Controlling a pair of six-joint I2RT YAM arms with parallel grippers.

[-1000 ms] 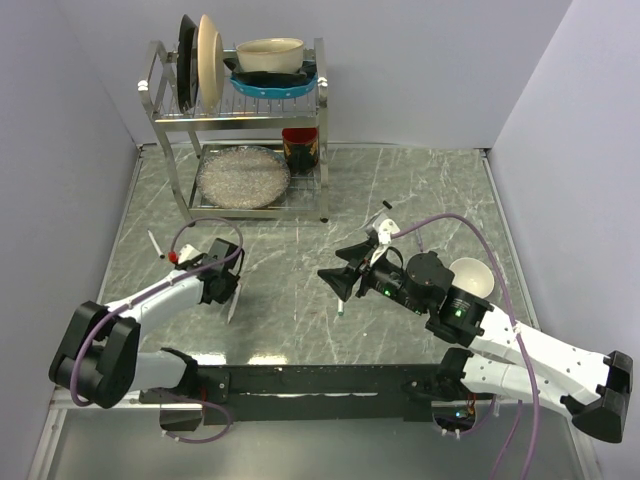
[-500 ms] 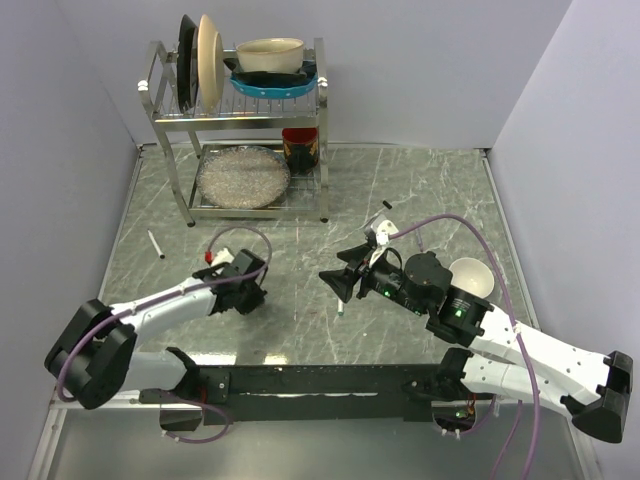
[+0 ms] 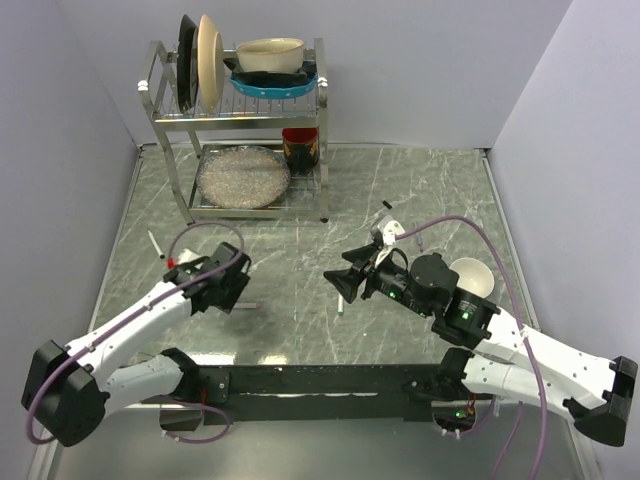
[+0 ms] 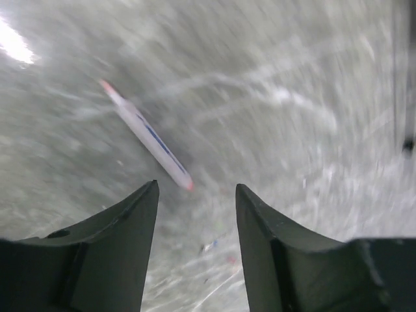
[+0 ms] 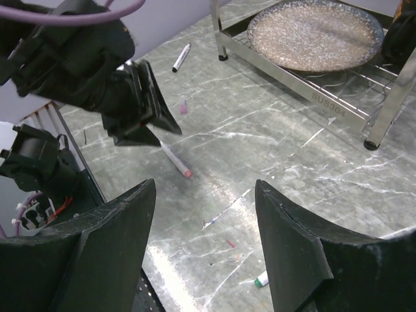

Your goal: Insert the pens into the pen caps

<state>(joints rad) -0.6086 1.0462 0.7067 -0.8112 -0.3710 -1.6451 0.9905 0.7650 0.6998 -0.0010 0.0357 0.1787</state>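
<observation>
Dish rack [image 3: 250, 130] stands at the table's [image 3: 420, 190] 11 o'clock. Right gripper [image 3: 340, 281] is spread, empty. Left gripper [image 4: 195, 188] is spread, empty; red-tipped pen [image 4: 146, 133] lies at its 11 o'clock. Black-ended pen [image 5: 181, 57] and pink cap [image 5: 183, 106] lie apart.

A robotics lab cell: plain lilac partition walls [image 3: 70, 120] box in a grey marble-patterned tabletop [image 3: 420, 190], with white robot arms [image 3: 130, 322] bolted to a black rail [image 3: 320, 380] at 6 o'clock and a chrome dish rack [image 3: 250, 118] at 11.
</observation>
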